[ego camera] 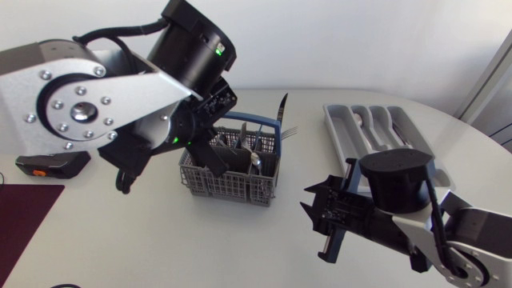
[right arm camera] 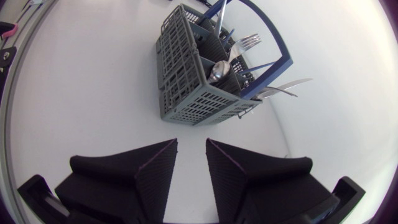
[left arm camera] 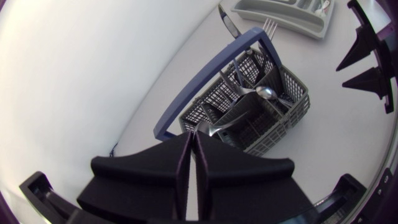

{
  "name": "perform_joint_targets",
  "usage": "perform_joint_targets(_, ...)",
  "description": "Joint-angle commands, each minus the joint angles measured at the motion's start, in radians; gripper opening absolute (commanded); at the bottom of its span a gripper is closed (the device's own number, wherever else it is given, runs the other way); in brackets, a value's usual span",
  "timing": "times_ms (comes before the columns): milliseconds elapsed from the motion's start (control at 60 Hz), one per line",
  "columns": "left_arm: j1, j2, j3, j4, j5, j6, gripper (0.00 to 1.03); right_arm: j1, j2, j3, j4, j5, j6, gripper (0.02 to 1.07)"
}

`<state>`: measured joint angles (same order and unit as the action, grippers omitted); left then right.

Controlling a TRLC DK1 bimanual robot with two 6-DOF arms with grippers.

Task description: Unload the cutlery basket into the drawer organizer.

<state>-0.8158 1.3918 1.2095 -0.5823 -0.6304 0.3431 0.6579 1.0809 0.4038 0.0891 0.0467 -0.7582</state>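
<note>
Head view: shows a grey plastic basket [ego camera: 228, 188] with square lattice walls and a blue hoop handle [ego camera: 252, 120], standing on the smooth white tabletop [ego camera: 144, 232] with steel cutlery upright inside. Finds the matte black left pincer [ego camera: 214, 160] dipped into the basket, the right pincer [ego camera: 320, 220] well apart from it, and the grey moulded drawer organizer [ego camera: 340, 132] near it.

Left wrist view: finds the left pincer [left arm camera: 193, 134] with wedges pressed together, tips at a shiny piece in the basket [left arm camera: 273, 134]; cannot tell whether gripped.

Right wrist view: shows the right pincer [right arm camera: 191, 146] spread and empty, the basket [right arm camera: 193, 102] ahead, holding a fork [right arm camera: 247, 42] with tines up.
</note>
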Motion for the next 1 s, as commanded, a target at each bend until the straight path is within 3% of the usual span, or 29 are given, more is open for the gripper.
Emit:
perform_joint_targets(0,-0.002,-0.05,-0.036,0.002,-0.018,0.033,0.03,-0.006,-0.03,-0.019,-0.017,0.001,0.02,0.4)
perform_joint_targets(183,-0.002,-0.158,-0.051,-0.007,-0.012,0.042,0.03,0.006,-0.122,0.012,-0.088,0.004,0.054,0.4)
perform_joint_targets(350,0.001,-0.231,-0.025,-0.085,0.089,-0.039,0.03,0.06,-0.197,0.058,-0.155,0.008,0.114,0.4)
perform_joint_targets(550,0.035,-0.223,-0.005,-0.143,0.319,-0.185,0.03,0.158,-0.245,0.119,-0.187,0.062,0.191,0.4)
perform_joint_targets(700,0.093,-0.145,0.019,-0.159,0.548,-0.279,0.03,0.207,-0.228,0.158,-0.178,0.084,0.229,0.4)
perform_joint_targets(983,0.185,-0.004,0.085,-0.169,0.785,-0.329,0.03,0.302,-0.098,0.185,-0.078,0.134,0.254,0.4)
